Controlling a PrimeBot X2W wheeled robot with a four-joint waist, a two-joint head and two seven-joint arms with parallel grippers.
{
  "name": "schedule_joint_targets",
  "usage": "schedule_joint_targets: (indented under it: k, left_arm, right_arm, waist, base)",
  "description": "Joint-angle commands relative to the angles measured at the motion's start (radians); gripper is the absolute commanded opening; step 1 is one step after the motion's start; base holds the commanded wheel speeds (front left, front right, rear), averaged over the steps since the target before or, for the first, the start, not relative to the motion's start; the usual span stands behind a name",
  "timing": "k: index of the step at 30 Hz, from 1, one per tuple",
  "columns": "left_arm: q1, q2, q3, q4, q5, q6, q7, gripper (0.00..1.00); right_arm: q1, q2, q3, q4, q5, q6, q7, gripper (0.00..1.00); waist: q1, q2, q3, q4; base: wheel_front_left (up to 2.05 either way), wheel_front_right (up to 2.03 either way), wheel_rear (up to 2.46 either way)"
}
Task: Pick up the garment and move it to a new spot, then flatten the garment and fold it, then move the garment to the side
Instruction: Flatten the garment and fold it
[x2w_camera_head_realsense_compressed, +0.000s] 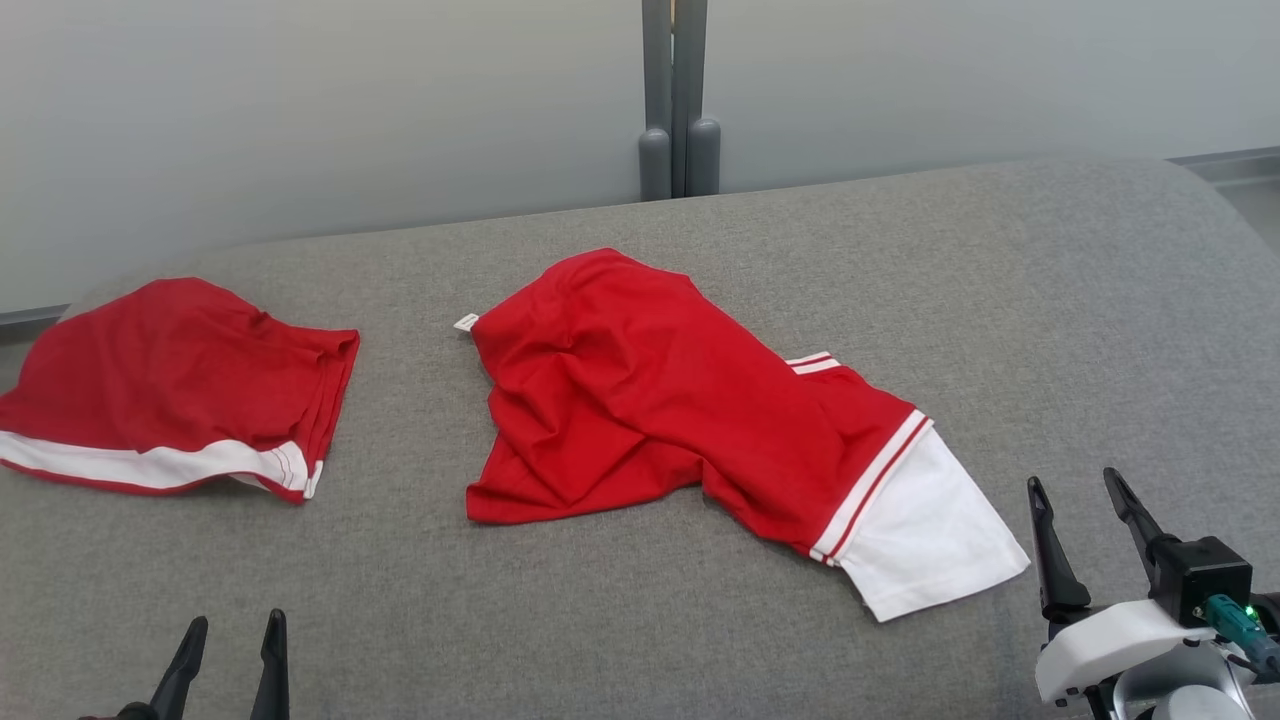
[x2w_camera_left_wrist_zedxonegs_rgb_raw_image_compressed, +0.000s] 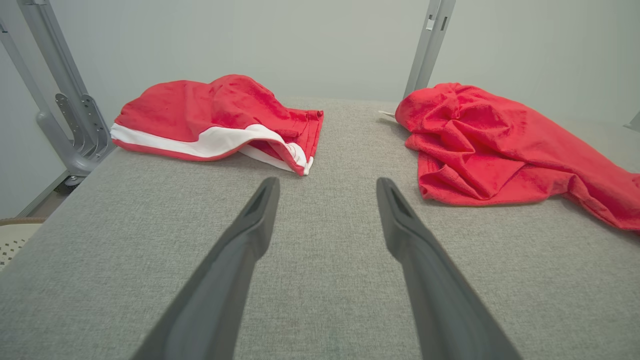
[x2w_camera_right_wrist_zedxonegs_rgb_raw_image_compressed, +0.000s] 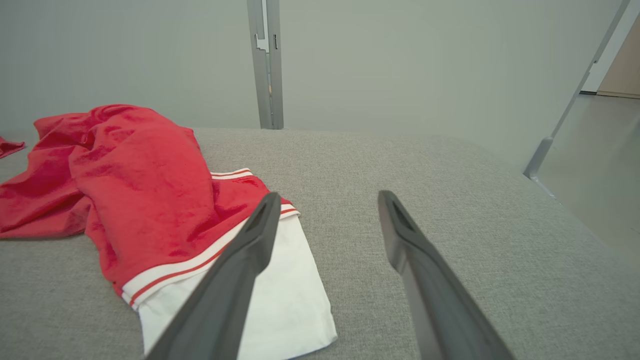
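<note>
Two red garments lie on the table (x2w_camera_head_realsense_compressed: 1000, 280): a folded one (x2w_camera_head_realsense_compressed: 170, 380) far left, a crumpled shirt (x2w_camera_head_realsense_compressed: 650, 400) mid-table. Nearest the folded one, the left claw (x2w_camera_head_realsense_compressed: 235, 620) gapes wide, empty, and may grab the wrong piece. By the white sleeve (x2w_camera_head_realsense_compressed: 925, 530), the right claw (x2w_camera_head_realsense_compressed: 1075, 482) is spread wide, empty. A sleeve-only pinch would drag and bunch the shirt.

Head camera sits high, looking forward and down across the grey table (x2w_camera_head_realsense_compressed: 700, 640), with the left gripper (x2w_camera_head_realsense_compressed: 237, 620) at lower left, the right gripper (x2w_camera_head_realsense_compressed: 1073, 478) at lower right and a post (x2w_camera_head_realsense_compressed: 675, 90) at top centre. Both wrist cameras ride low and close over the table, facing the far wall along their own fingers. The red shirt (x2w_camera_head_realsense_compressed: 640, 400) is common to all three: shirt (x2w_camera_left_wrist_zedxonegs_rgb_raw_image_compressed: 490, 145) upper right for the left wrist, shirt (x2w_camera_right_wrist_zedxonegs_rgb_raw_image_compressed: 140, 190) at left for the right wrist; the folded red garment (x2w_camera_head_realsense_compressed: 170, 390) is shared by head and left wrist.
</note>
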Motion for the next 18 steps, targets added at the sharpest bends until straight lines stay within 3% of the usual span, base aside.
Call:
schedule_joint_targets:
  k: [1,13,18]
  left_arm:
    - [-0.005,0.0,0.005,0.004,0.01,-0.004,-0.003,1.0]
    - [-0.036,-0.01,-0.022,0.015,0.018,-0.011,-0.002,1.0]
    - [-0.132,0.009,-0.104,-0.017,-0.003,-0.012,0.104,1.0]
  right_arm:
    - [-0.001,0.0,0.0,0.0,-0.001,0.0,-0.003,1.0]
    - [-0.016,-0.002,-0.009,0.037,-0.018,0.0,-0.003,1.0]
    - [-0.099,-0.034,-0.028,0.067,-0.03,0.0,0.135,1.0]
  waist:
    - [0.0,0.0,0.001,0.0]
    - [0.0,0.0,0.018,-0.005]
    - [0.0,0.0,0.072,-0.01]
  base:
    - [0.0,0.0,0.0]
    - [0.0,0.0,0.0]
    - [0.0,0.0,0.0]
